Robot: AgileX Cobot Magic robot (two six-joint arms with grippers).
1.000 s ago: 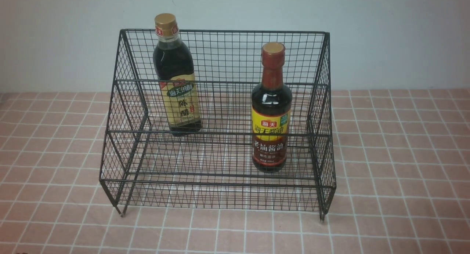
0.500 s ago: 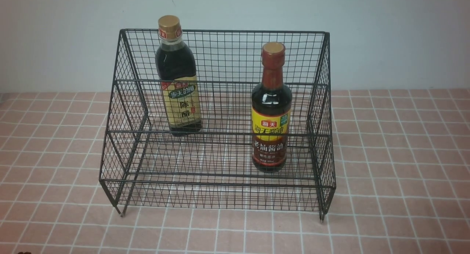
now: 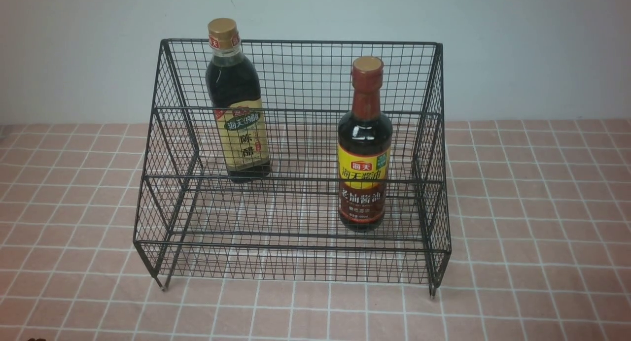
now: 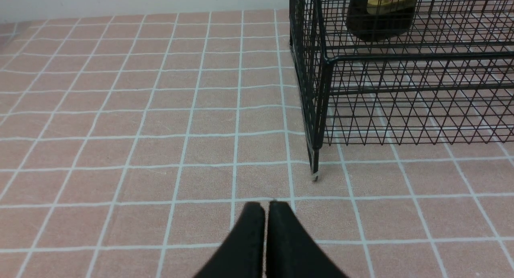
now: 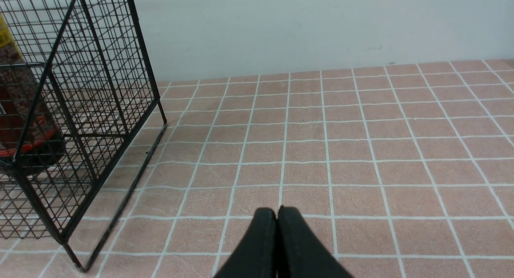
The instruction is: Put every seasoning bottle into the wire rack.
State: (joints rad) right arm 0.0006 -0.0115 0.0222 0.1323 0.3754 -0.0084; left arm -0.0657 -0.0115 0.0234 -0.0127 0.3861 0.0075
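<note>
The black wire rack (image 3: 296, 247) stands mid-table. A gold-capped seasoning bottle with a beige label (image 3: 240, 134) is on its upper tier at the left, leaning slightly left. On the lower tier at the right, a bottle with a brown-red neck and yellow-and-brown label (image 3: 364, 163) stands upright. Neither gripper shows in the front view. My left gripper (image 4: 266, 203) is shut and empty over the cloth, short of the rack's front left leg (image 4: 315, 165). Off the rack's right side (image 5: 100, 69), my right gripper (image 5: 277, 209) is shut and empty.
A pink checked cloth (image 3: 542, 208) covers the table, with a pale wall (image 3: 517, 45) close behind the rack. The gold-capped bottle's base (image 4: 379, 17) shows in the left wrist view, the other bottle's label (image 5: 20, 109) in the right.
The gold-capped bottle's top rocked slightly right and came back. The other bottle and the rack have not moved.
</note>
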